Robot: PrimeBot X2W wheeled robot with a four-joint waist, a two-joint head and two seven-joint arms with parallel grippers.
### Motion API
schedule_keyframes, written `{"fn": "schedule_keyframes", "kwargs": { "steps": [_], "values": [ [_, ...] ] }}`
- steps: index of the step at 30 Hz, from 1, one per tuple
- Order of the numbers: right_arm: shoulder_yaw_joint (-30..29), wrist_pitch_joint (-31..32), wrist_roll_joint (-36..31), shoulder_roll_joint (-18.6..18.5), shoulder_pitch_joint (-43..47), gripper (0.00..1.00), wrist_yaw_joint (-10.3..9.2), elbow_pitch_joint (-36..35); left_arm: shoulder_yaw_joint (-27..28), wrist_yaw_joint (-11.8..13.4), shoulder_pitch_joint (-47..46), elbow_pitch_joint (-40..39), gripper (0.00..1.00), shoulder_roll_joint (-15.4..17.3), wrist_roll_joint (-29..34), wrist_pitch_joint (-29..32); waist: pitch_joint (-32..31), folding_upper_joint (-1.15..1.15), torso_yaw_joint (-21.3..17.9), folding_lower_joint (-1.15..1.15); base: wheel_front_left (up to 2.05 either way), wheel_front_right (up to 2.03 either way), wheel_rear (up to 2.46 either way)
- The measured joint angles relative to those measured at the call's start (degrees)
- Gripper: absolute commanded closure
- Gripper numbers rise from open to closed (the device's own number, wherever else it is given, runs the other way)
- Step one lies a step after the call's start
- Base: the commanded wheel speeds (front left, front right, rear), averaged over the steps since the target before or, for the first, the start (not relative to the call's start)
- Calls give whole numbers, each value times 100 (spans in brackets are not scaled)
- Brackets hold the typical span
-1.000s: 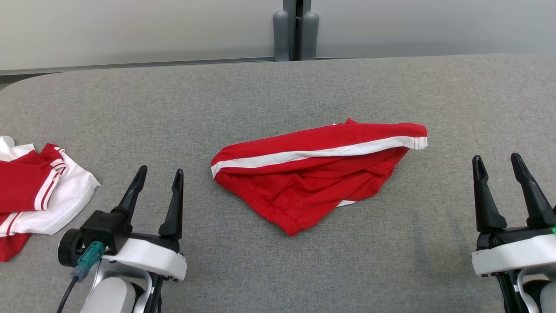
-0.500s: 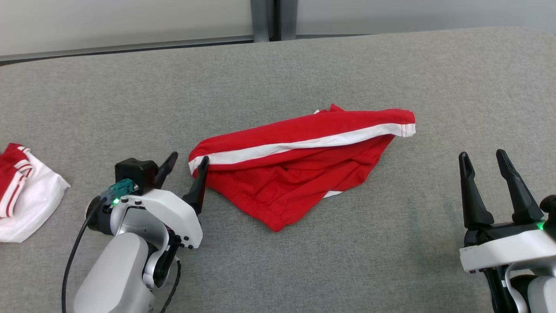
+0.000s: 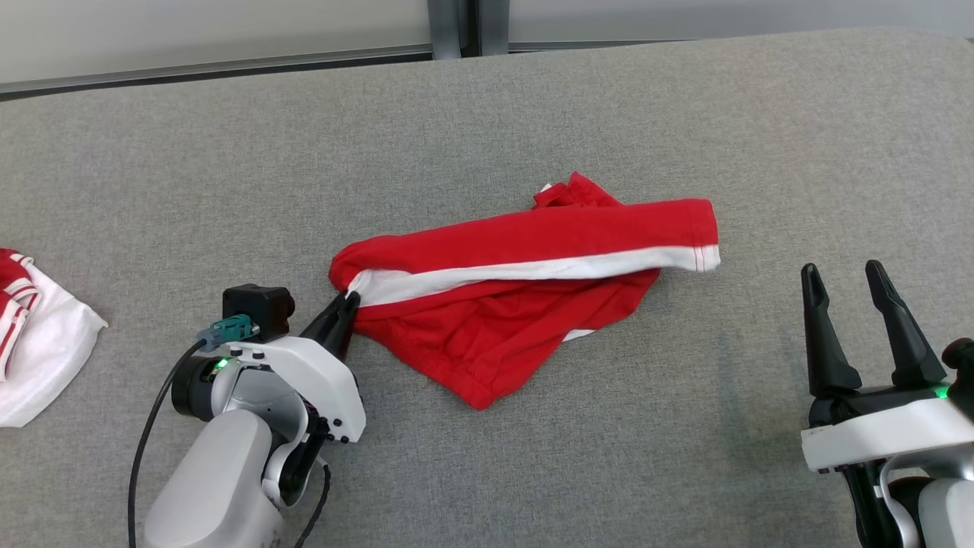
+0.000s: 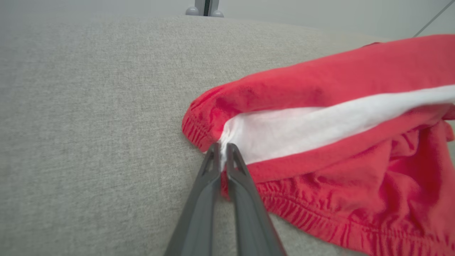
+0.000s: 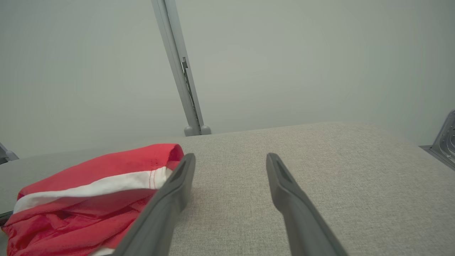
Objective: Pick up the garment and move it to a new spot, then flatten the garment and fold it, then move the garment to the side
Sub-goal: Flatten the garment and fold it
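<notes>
Pinching the left corner of the red garment [image 3: 533,251], the left gripper [image 3: 344,302] has closed its two dark fingers, spread apart half a second earlier, on the gathered elastic waistband where the white side stripe [image 4: 302,128] ends; the cloth there has since bunched and its upper fold has rolled over, showing more white. The garment lies crumpled near the middle of the grey woven table [image 3: 533,99], a soft knit with a stitched hem at its right end. The right gripper [image 3: 841,268] hovers at the lower right, well apart from the cloth, jaws wide and holding nothing. A second red-and-white garment [image 3: 46,342] sits at the table's left edge
</notes>
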Motion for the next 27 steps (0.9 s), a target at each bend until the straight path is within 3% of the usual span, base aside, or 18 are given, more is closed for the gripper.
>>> {"fn": "schedule_keyframes", "kwargs": {
  "steps": [9,14,18,25,26,27],
  "values": [
    [45,-1,44,-49,-59,0,-1,37,-66,7,-8,45,100,-15,-23,-119,-23,0,14,0,0,0,0],
    [504,129,64,-154,-62,0,-1,133,-112,26,-8,9,100,-33,-18,-138,-42,0,65,0,0,0,0],
    [921,187,145,-225,-80,0,0,437,-157,37,-27,-1,100,-56,-18,-134,-40,0,125,0,0,0,0],
    [1140,92,264,-314,-593,0,0,1174,-224,48,-100,-15,100,-111,-13,-218,12,0,259,0,0,0,0],
    [1207,103,294,-337,-666,8,0,1255,-234,48,-102,-19,100,-114,-12,-231,22,0,275,0,0,0,0],
    [1250,97,320,-346,-730,56,0,1316,-240,48,-108,-19,100,-116,-12,-237,32,0,292,0,0,0,0]
  ]
}}
